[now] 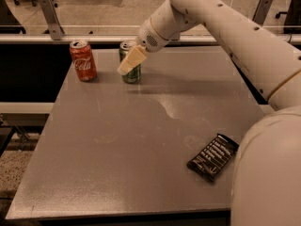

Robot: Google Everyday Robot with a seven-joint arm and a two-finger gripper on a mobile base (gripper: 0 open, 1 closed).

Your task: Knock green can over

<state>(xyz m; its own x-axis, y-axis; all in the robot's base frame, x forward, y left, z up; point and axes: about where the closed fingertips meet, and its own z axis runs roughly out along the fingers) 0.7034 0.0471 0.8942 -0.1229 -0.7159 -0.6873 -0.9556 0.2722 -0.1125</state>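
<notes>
The green can (pixel 132 74) stands upright at the back of the grey table (pixel 141 140), a little left of centre, its silver top showing. My gripper (pixel 126 66) reaches in from the upper right on the white arm. Its pale fingers lie across the front of the can's upper half, hiding much of the side, with the tips at the can's left edge. The red Coca-Cola can (pixel 83 60) stands upright to the left of the green can.
A black snack packet (pixel 213 156) lies flat near the table's front right. My white arm and body fill the right side of the view. A rail and glass panel run behind the table's back edge.
</notes>
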